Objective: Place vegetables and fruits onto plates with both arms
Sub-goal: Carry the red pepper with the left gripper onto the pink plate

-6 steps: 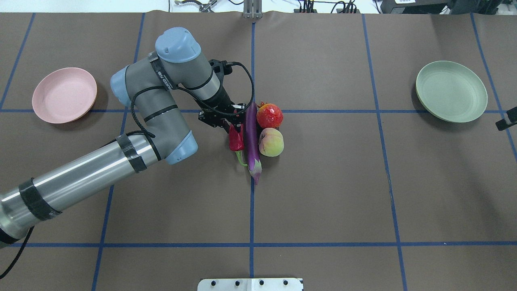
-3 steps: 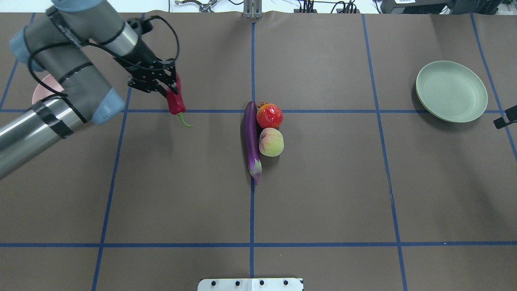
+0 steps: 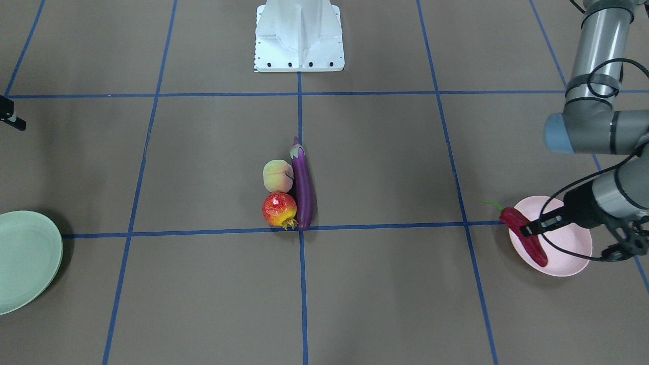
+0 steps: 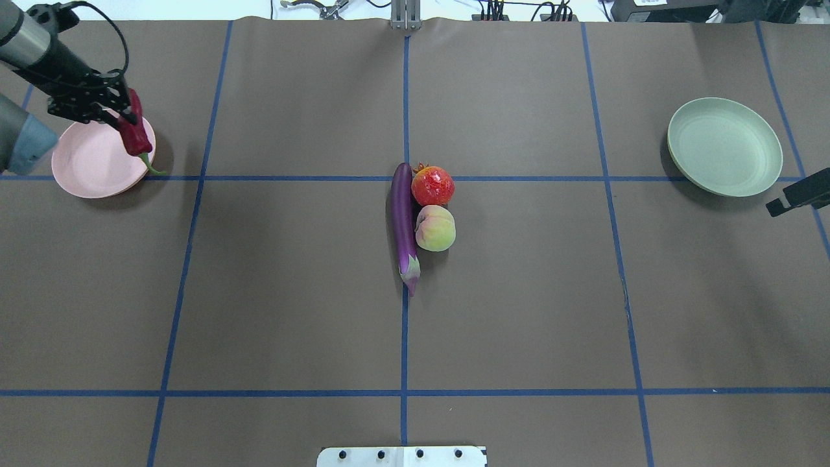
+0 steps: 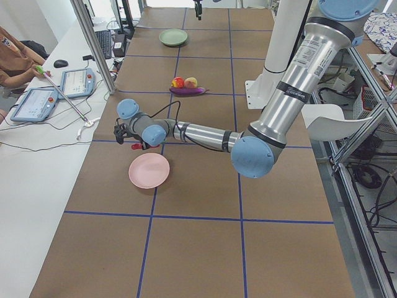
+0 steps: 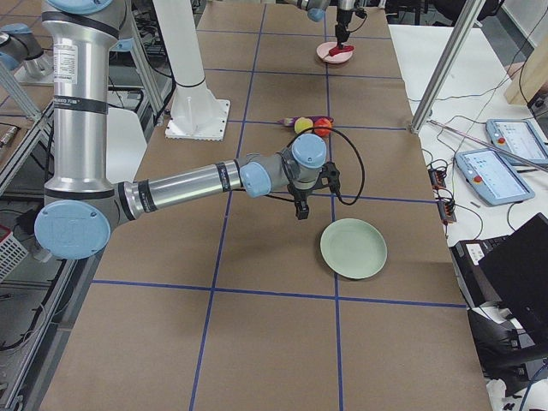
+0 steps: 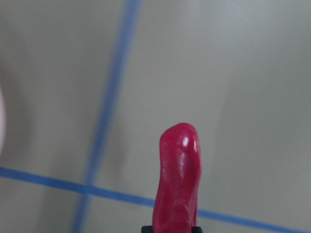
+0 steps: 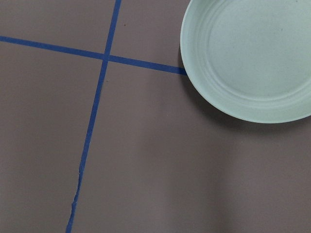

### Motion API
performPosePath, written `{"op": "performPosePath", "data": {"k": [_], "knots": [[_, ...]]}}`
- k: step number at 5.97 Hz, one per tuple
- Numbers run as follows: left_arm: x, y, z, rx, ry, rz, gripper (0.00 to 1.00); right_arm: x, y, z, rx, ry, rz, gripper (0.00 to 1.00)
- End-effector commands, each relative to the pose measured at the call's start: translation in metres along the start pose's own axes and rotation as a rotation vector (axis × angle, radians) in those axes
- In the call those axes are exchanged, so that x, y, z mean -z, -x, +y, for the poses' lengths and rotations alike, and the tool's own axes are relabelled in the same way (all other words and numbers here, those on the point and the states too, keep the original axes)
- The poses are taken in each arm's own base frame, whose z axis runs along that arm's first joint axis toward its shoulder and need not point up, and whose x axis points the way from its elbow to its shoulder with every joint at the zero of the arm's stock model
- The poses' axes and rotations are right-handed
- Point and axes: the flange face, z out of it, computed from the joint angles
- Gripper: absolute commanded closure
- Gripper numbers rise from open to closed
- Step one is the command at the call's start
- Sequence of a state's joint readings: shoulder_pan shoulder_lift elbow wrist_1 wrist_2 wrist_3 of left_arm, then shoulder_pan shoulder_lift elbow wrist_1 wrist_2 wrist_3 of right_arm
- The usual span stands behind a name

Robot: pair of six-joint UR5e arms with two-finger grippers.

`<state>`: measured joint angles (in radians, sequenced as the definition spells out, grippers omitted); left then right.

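Left gripper (image 4: 124, 119) is clamped on the chili (image 4: 136, 133), holding it near the fat end. The stem end hangs down and points toward the robot. The chili hovers over the pink plate (image 4: 84, 162), at the rim on the side facing the table (image 4: 519, 311) centre. In the front view the red body runs along that rim and the green stem sticks out past it. The side view puts the chili above the plate, but I can't be sure the low tip is clear of it.

Key relation: the plate's middle lies further to the robot's left of the gripper and a bit toward the robot. The chili's long axis runs roughly along the near rim, not across the plate. Judgement: dropped here, it could land on the lip and roll off, so a small shift inward before letting go looks safer.

Right gripper (image 6: 300, 212) hangs just beside the green plate (image 4: 725, 146), nothing seen in it. Fingers don't show in its wrist view, so I cannot tell if they are apart or together.

Eggplant (image 4: 403, 220), pomegranate (image 4: 433, 185) and peach (image 4: 435, 227) lie bunched at the table centre, well apart from both plates. The eggplant's long axis runs toward and away from the robot, cap end toward it. The two fruits touch its right side, pomegranate farther from the robot. None is plated yet. The right arm is the free one, and the fruits sit on its side of the eggplant.
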<state>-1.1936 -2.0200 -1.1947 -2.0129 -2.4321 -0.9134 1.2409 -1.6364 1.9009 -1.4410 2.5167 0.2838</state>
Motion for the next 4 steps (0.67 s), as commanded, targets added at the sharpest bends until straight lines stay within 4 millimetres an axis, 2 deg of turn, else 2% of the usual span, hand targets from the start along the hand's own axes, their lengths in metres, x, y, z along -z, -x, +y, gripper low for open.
{"op": "performPosePath", "data": {"k": [1, 2, 3, 4], "knots": [[-0.015, 0.06, -0.01, -0.018, -0.009, -0.075, 0.14, -0.015, 0.048, -0.021, -0.07, 0.02, -0.024, 0.0], [-0.014, 0.06, -0.01, -0.019, -0.012, -0.075, 0.0, -0.026, 0.093, -0.04, -0.122, 0.034, -0.046, 0.0], [-0.014, 0.058, -0.009, -0.022, -0.012, -0.073, 0.0, -0.036, 0.135, -0.054, -0.132, 0.045, -0.064, 0.0], [-0.006, 0.047, -0.006, -0.036, -0.017, -0.052, 0.0, -0.047, 0.165, -0.052, -0.161, 0.069, -0.076, 0.0]]}}
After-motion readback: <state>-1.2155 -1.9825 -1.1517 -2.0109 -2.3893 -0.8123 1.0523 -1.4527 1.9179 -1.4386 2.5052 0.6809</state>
